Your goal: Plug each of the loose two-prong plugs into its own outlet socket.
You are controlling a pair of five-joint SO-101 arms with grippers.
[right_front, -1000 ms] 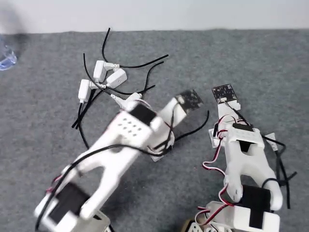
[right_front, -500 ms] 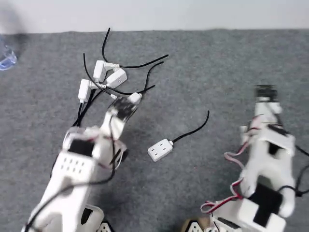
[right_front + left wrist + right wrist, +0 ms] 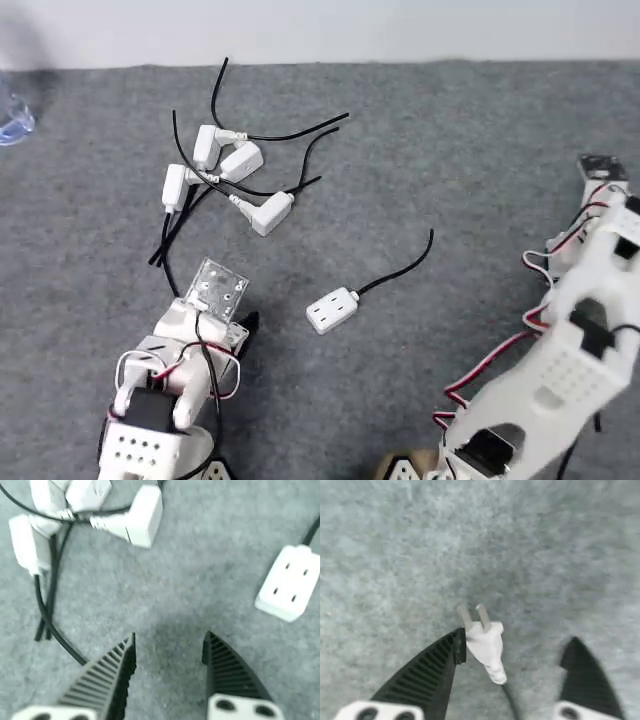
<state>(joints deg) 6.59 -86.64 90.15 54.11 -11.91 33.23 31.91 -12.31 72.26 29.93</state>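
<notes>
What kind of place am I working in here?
Probably a robotics test bench rather than a home. A grey felt-like mat is the work surface, and short-corded plugs and a loose socket block lie on it like practice pieces.

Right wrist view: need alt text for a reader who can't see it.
A white two-prong plug lies on grey carpet between the open fingers of the right hand, close beside one finger, prongs pointing away from the camera. Its black cord runs back toward the camera.
</notes>
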